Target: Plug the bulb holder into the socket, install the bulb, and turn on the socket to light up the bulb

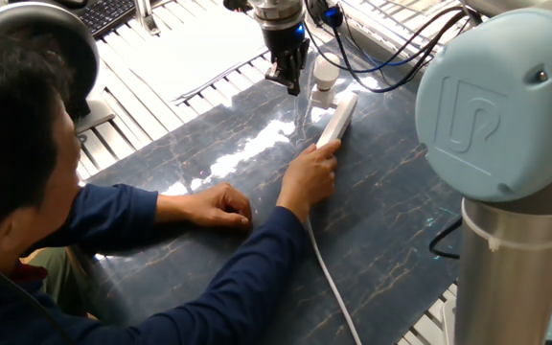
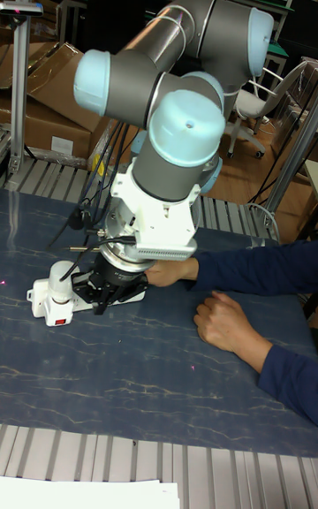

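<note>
The socket (image 1: 338,119) is a long white strip lying on the dark marbled table (image 1: 381,220), also seen at the left in the tall view. The white bulb holder (image 1: 323,95) stands plugged into its far end, with the rounded bulb (image 1: 326,72) upright on top. From the tall view the bulb (image 2: 60,276) sits above the holder (image 2: 56,295). My gripper (image 1: 292,86) hovers just left of the bulb, fingers together and empty. In the tall view my gripper (image 2: 103,297) hangs low over the strip.
A person in blue sits at the table; one hand (image 1: 312,172) holds the strip's near end, the other hand (image 1: 220,205) rests on the table. The white cord (image 1: 329,278) trails toward the front edge. Black cables (image 1: 391,57) hang near the arm.
</note>
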Tool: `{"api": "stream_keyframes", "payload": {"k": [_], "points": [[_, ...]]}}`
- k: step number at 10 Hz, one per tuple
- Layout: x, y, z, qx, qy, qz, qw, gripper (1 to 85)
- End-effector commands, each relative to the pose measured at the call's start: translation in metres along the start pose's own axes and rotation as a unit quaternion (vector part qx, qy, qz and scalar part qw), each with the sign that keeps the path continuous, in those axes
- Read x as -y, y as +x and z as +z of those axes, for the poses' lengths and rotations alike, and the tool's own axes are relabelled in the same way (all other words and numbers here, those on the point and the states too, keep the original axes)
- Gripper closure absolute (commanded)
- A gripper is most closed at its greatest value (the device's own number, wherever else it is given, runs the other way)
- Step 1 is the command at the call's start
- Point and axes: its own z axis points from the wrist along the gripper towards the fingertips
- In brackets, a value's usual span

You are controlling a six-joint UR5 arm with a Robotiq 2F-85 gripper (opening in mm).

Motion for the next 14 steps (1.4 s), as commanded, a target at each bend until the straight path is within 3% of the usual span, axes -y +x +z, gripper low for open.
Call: {"api": "stream_keyframes", "payload": {"k": [1, 3, 4, 5, 6, 7, 8, 12, 14], "points": [[-0.013, -0.001, -0.023, -0.010, -0.003, 0.006, 0.9999, 84.7], [-0.011, -0.006, -0.026, -0.001, 0.003, 0.006, 1.0000, 84.7], [-0.007, -0.002, -0.026, -0.007, 0.011, 0.001, 0.9999, 84.7], [-0.006, 0.008, -0.027, -0.027, 0.012, 0.002, 0.9996, 84.7], [0.004, 0.018, -0.028, -0.047, 0.032, 0.000, 0.9984, 84.7], [-0.006, 0.012, -0.027, -0.034, 0.013, 0.008, 0.9993, 84.7], [-0.005, 0.004, -0.027, -0.020, 0.014, 0.007, 0.9997, 84.7], [-0.003, 0.009, -0.027, -0.029, 0.015, 0.006, 0.9994, 84.7], [-0.001, 0.018, -0.030, -0.046, 0.021, 0.001, 0.9987, 84.7]]}}
